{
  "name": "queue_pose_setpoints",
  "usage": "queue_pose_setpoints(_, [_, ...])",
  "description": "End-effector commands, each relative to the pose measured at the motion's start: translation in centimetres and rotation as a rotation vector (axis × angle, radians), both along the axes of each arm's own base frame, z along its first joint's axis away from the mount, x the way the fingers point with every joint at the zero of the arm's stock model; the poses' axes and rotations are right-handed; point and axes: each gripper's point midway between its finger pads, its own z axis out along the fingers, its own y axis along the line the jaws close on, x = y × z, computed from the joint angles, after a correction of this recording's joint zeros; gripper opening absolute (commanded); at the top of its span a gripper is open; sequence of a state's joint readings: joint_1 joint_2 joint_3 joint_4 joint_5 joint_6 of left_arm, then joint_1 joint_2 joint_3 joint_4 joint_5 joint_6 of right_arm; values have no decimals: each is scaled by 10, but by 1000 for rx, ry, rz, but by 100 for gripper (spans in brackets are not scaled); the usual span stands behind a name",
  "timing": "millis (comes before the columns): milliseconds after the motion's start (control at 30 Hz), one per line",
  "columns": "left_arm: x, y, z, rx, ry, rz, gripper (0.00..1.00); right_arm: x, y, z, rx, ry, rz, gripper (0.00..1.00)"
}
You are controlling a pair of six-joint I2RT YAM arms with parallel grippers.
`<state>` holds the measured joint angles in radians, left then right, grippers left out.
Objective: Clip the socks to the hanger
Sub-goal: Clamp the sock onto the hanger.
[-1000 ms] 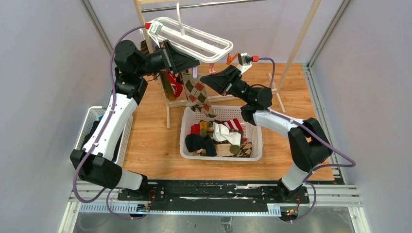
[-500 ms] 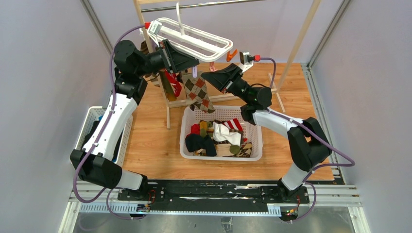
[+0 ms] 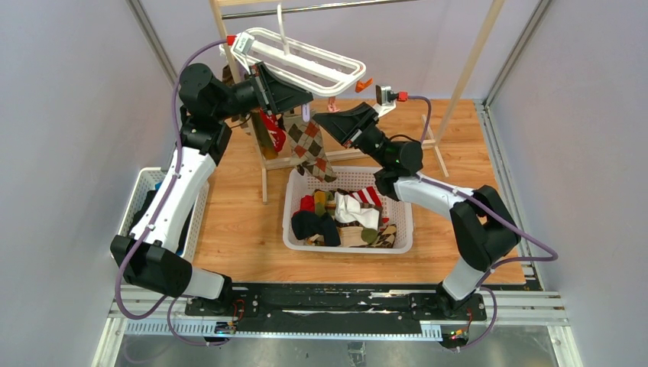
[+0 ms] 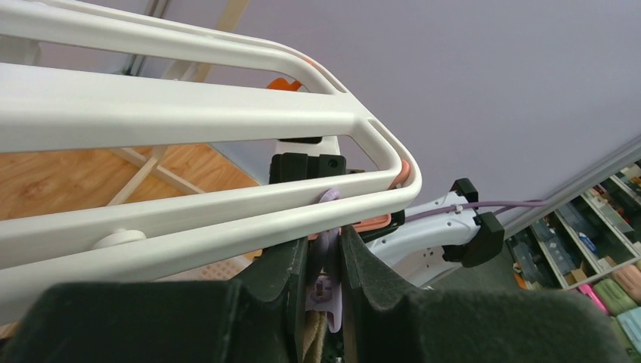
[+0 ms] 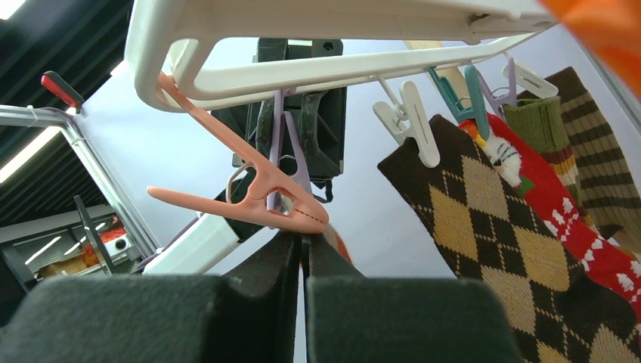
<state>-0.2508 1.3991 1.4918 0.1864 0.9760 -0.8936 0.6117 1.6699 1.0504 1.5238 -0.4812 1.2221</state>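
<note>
The white hanger (image 3: 336,73) hangs from the metal bar. My left gripper (image 3: 306,98) reaches under its near rail (image 4: 189,227) and is shut on a lilac clip (image 4: 326,291), with tan fabric just below the clip. My right gripper (image 3: 319,116) is shut right below a peach clip (image 5: 249,193), and a bit of tan-orange fabric shows at its tip (image 5: 304,240). A tan and rust argyle sock (image 3: 309,149) hangs down from that spot. A dark argyle sock (image 5: 491,227), a red sock (image 5: 574,219) and an olive-striped sock (image 5: 582,144) hang clipped further along.
A white basket (image 3: 289,214) holding several loose socks (image 3: 344,214) stands under the hanger. A second white basket (image 3: 145,183) with a dark bundle sits at the left. The wooden rack's posts (image 3: 264,164) and leg (image 3: 474,61) flank the hanger.
My right gripper has barely moved, and the argyle sock hangs as before. The left gripper has stayed on the clip.
</note>
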Motion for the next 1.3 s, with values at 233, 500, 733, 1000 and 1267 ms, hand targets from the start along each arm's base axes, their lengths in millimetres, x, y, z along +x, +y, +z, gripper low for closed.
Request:
queue_pose_setpoints(233, [-6, -2, -10, 21, -11, -36, 0, -15, -11, 33, 118, -77, -80, 0])
queue_pose_setpoints(500, [-8, -1, -8, 21, -17, -35, 0, -11, -23, 32, 136, -60, -152, 0])
queue_pose_setpoints(733, [-7, -2, -8, 20, -14, -33, 0, -14, -24, 38, 148, -68, -140, 0])
queue_pose_setpoints(1000, [-7, -1, -8, 19, -16, -28, 32, -16, -18, 42, 147, -74, -99, 0])
queue_pose_setpoints(1267, [-5, 0, -5, 15, -22, -16, 40, -13, -14, 32, 125, -62, -92, 0])
